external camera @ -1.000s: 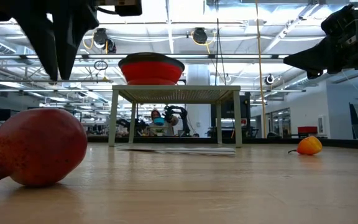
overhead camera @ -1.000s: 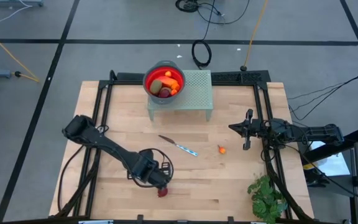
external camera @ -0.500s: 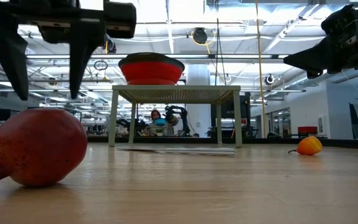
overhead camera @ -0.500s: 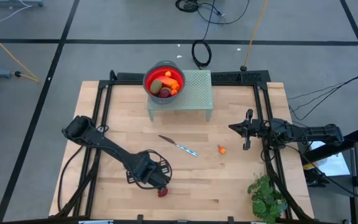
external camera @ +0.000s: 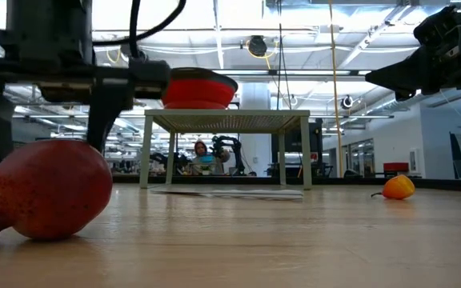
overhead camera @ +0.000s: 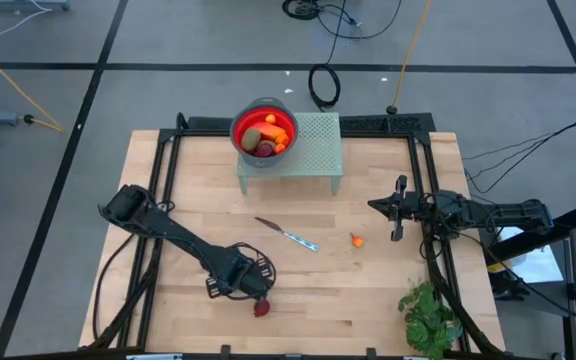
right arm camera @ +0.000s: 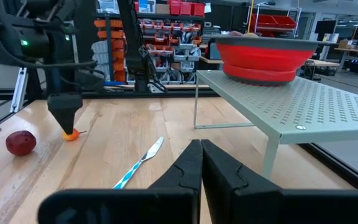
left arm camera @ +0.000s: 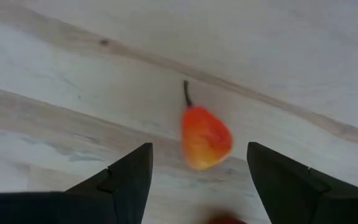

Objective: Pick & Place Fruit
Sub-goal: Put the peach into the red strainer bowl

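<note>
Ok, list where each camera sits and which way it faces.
High: overhead, straight down on table; both arms show.
Low: table-top level, looking across past pomegranate; left tool shows.
Left wrist: down on orange fruit; left tool open.
Right wrist: across toward red bowl; right tool shut.
Shared: low and right wrist see pomegranate.

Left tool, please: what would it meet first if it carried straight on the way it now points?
Most likely the orange fruit: the open left tool points down with the fruit just below its tips, then the wooden table. Depth is hard to judge, so it might slip past.
</note>
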Motion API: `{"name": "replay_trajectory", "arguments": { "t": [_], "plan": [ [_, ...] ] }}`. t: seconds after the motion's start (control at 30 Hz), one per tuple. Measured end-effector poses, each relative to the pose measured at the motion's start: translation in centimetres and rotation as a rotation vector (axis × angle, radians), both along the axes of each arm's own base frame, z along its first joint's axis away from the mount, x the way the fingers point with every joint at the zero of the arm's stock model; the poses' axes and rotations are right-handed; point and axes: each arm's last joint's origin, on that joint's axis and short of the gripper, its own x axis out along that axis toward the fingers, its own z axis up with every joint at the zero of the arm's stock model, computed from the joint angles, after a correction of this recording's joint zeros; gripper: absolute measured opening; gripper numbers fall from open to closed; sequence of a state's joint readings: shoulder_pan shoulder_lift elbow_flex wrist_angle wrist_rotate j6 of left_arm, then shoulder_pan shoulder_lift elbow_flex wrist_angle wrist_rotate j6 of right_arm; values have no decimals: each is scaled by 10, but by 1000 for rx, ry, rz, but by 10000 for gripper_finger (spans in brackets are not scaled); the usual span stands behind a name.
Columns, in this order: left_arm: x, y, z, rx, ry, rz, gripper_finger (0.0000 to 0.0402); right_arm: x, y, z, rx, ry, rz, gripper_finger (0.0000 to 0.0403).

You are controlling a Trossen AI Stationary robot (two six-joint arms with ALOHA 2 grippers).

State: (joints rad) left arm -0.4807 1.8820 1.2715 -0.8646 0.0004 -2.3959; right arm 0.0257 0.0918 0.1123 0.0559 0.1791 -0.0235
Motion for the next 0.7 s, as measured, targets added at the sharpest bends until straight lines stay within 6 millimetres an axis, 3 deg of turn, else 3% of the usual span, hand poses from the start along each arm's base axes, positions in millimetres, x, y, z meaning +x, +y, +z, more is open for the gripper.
{"name": "replay_trajectory", "arguments": {
  "t": [0.4,0.7],
  "plan": [
    [1,6,-8,-7,-15,19,262,0,0,0,0,0,0,0],
    [7,3,-26,-54,29,17,262,0,0,0,0,0,0,0]
  ]
}}
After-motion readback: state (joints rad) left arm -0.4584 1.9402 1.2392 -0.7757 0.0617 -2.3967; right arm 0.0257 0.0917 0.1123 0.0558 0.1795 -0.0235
